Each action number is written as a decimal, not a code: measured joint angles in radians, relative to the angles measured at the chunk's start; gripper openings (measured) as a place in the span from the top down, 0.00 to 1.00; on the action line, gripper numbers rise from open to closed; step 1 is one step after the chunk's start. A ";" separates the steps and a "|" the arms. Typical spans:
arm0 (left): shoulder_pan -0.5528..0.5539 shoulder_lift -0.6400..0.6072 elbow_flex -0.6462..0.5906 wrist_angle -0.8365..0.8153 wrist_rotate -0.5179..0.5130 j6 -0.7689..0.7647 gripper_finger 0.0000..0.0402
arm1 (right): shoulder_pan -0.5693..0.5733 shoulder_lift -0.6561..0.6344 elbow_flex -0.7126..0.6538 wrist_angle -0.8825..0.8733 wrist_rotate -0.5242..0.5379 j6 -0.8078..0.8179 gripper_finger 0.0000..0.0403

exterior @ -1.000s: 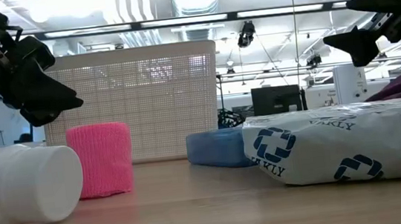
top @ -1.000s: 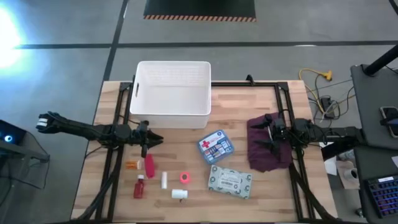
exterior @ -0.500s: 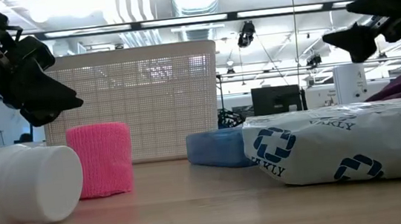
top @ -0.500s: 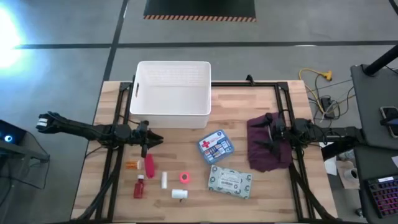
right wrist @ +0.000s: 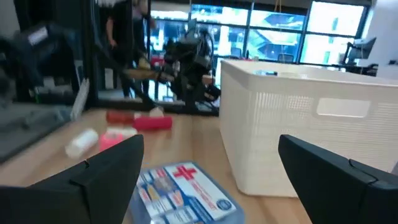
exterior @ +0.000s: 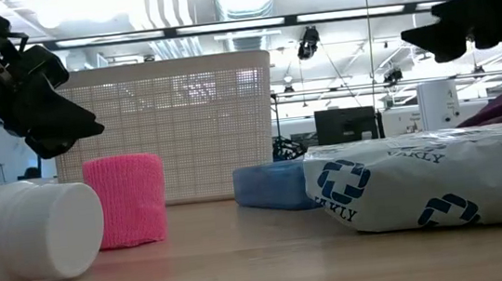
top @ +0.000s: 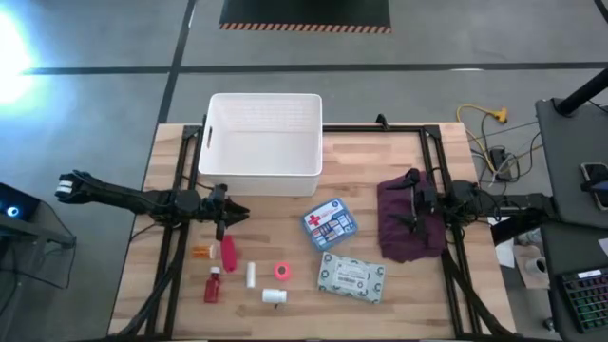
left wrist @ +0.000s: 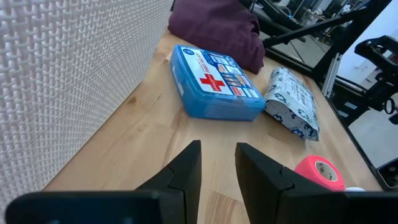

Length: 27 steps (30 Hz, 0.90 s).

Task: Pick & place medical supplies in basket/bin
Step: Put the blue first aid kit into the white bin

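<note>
The white perforated bin [top: 264, 142] stands at the far middle of the table. The supplies lie in front of it: a blue-white box with a red cross [top: 330, 222], a pale green wipes pack [top: 351, 277], a pink roll [top: 282, 272], a white bottle [top: 275, 295], a white tube [top: 251, 275], a red tube [top: 228, 252], an orange bottle [top: 202, 252] and a red bottle [top: 213, 285]. My left gripper [top: 237, 217] is partly open and empty, above the table just beyond the red tube. My right gripper [top: 407, 202] is open and empty above the dark maroon cloth [top: 408, 233].
The maroon cloth lies on the right part of the table, next to the box and the wipes pack. A black frame [top: 432, 142] runs around the table's edges. Bare wood shows between the bin and the box.
My right gripper has gone up a little above the maroon cloth and stays open. Nothing on the table has moved.
</note>
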 joint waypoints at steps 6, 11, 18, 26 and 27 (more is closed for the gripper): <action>-0.002 -0.001 0.000 0.054 0.001 -0.311 0.80 | 0.000 0.000 0.000 0.198 0.003 0.422 0.10; -0.004 0.009 0.001 0.076 -0.031 -0.829 0.80 | 0.000 0.002 0.000 0.273 0.218 0.855 0.10; -0.084 0.019 0.001 0.451 0.055 -0.698 0.80 | 0.011 0.114 0.000 0.371 0.262 1.167 0.10; -0.137 0.091 0.005 0.382 0.051 -0.672 0.80 | 0.033 0.415 0.076 0.559 0.335 1.110 0.10; -0.137 0.108 0.010 0.382 0.051 -0.668 0.80 | 0.033 0.448 0.093 0.556 0.336 1.095 0.10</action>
